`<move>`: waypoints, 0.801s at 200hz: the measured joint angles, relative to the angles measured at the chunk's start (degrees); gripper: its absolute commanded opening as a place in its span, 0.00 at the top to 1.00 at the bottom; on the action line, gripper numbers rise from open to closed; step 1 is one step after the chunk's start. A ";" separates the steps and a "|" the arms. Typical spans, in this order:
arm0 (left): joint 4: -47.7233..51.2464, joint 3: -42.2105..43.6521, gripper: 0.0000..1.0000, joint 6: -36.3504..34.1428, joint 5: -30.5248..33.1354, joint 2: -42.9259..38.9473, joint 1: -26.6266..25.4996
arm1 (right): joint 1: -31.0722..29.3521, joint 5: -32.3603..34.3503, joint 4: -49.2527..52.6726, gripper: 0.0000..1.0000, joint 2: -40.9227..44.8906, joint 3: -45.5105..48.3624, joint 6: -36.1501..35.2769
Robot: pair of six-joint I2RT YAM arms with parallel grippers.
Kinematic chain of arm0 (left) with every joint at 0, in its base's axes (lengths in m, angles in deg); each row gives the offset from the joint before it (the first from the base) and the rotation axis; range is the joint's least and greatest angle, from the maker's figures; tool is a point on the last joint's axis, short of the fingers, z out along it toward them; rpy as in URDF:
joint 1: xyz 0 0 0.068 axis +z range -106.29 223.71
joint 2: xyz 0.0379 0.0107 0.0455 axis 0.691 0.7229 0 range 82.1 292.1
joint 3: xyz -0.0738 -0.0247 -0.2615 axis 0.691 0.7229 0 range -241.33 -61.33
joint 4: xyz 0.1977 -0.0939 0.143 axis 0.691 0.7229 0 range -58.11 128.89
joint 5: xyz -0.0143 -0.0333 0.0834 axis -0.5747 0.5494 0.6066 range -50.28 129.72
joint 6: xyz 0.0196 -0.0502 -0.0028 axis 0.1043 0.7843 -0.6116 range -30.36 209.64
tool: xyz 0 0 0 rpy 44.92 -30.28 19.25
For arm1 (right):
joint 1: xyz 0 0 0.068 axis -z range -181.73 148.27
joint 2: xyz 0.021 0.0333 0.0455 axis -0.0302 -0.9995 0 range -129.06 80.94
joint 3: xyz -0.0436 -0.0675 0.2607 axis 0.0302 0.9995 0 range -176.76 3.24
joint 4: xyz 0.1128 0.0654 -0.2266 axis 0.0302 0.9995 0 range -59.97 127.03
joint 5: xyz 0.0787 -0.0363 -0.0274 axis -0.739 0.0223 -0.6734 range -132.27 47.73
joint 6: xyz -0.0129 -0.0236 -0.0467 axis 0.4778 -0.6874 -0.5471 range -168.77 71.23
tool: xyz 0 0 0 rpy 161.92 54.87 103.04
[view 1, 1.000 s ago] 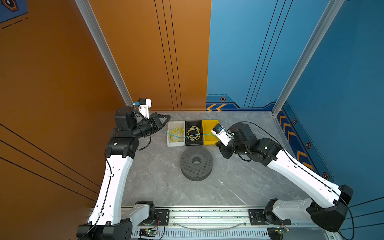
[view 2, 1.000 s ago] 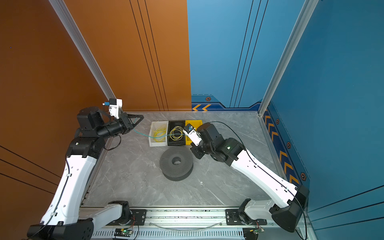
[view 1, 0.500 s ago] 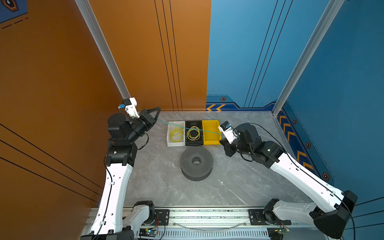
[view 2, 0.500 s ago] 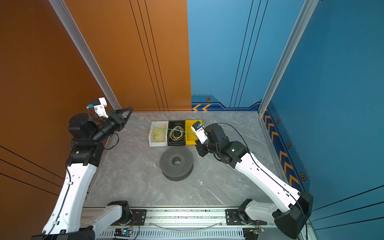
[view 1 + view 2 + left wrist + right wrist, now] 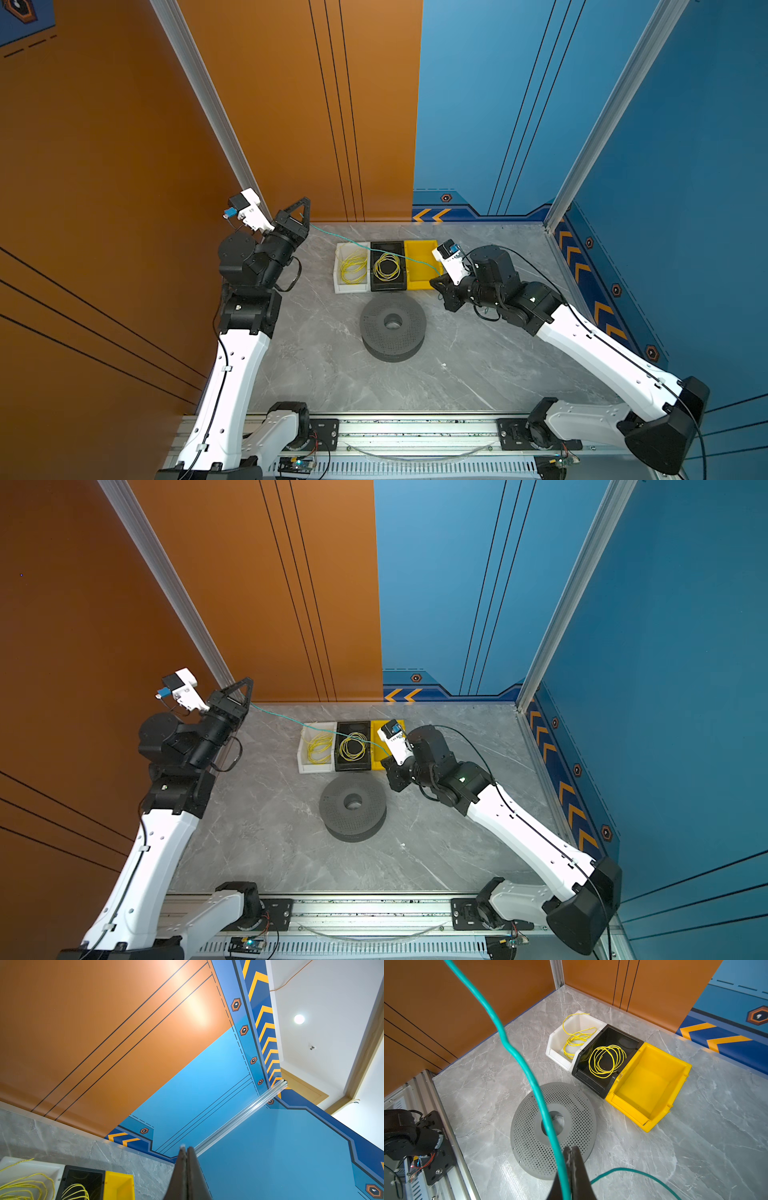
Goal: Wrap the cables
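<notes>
Though slightly kinked, thin teal-green cable (image 5: 543,1109) taut between both jaws, apparently clamped on it.

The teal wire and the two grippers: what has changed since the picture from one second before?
The left gripper drew back toward the rear left corner, and the right gripper stayed nearly in place. The stretch of teal wire between them is now longer and nearly straight. Both stay shut on it. The spool and bins did not move.
</notes>
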 measured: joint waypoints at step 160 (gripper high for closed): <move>22.64 0.02 0.24 -13.62 -0.48 -0.72 -14.03 | 6.10 -1.36 5.11 1.00 -14.73 -16.35 11.80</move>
